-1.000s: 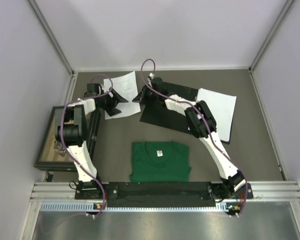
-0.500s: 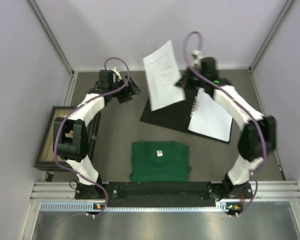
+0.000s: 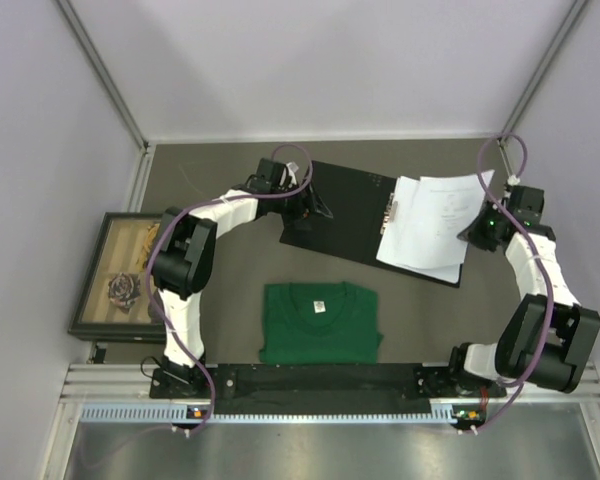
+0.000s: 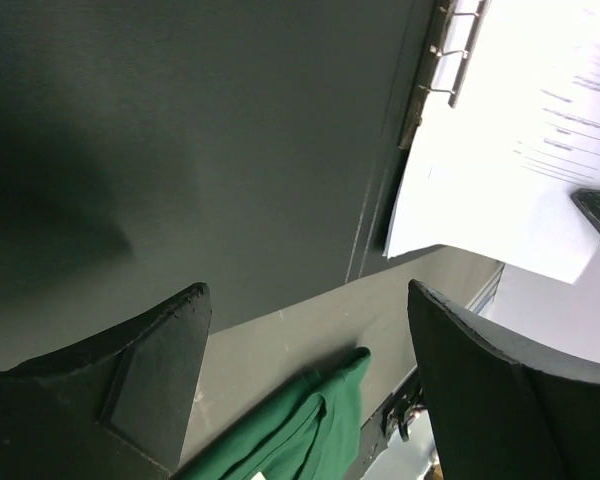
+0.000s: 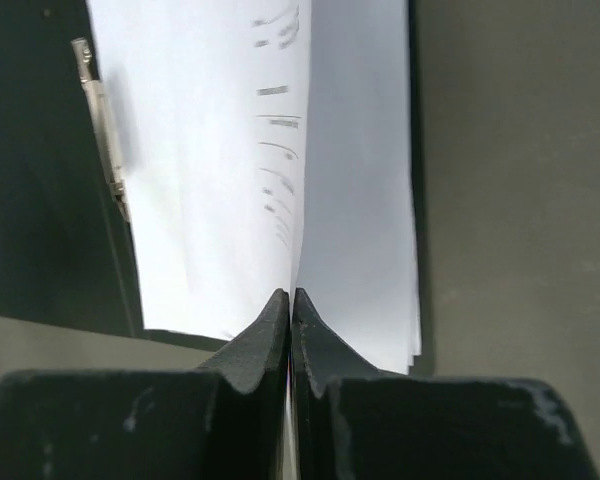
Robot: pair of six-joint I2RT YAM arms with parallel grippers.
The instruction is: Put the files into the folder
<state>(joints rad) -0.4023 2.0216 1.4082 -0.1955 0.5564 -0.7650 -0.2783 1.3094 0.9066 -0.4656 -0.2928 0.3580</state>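
Observation:
The folder lies open, black inner faces up, with its clip at the spine. The files lie stacked on its right half. My right gripper is at the stack's right edge, shut on the top sheet, which it holds slightly raised above the sheets below; its jaws meet on the paper's edge. My left gripper is open and empty over the folder's left face. In the left wrist view its jaws stand wide apart, and the clip and files show.
A folded green T-shirt lies in front of the folder and also shows in the left wrist view. A dark-framed picture box lies at the left edge. Enclosure walls ring the grey table.
My right gripper has swung right and down with the sheet, from high over the folder to the stack on its right half. My left gripper has moved right, over the folder's left face.

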